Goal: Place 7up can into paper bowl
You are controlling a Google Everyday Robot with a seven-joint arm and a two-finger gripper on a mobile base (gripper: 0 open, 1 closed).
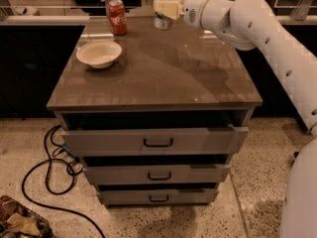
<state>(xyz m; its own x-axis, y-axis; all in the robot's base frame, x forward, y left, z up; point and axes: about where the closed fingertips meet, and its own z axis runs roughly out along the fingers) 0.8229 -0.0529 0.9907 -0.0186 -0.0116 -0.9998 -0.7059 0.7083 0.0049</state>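
The 7up can [162,22], silver-white with green markings, is held upright above the far middle of the brown cabinet top [163,78]. My gripper [163,9] is shut on its middle, reaching in from the right on the white arm [257,24]. The can hangs clear of the surface. The off-white paper bowl [99,53] sits empty on the far left part of the top, well to the left of the can and nearer to me.
A red cola can [117,17] stands at the far left corner behind the bowl. The cabinet's top drawer [153,140] is pulled out a little. A black cable [49,167] lies on the floor at the left. A dark counter runs behind.
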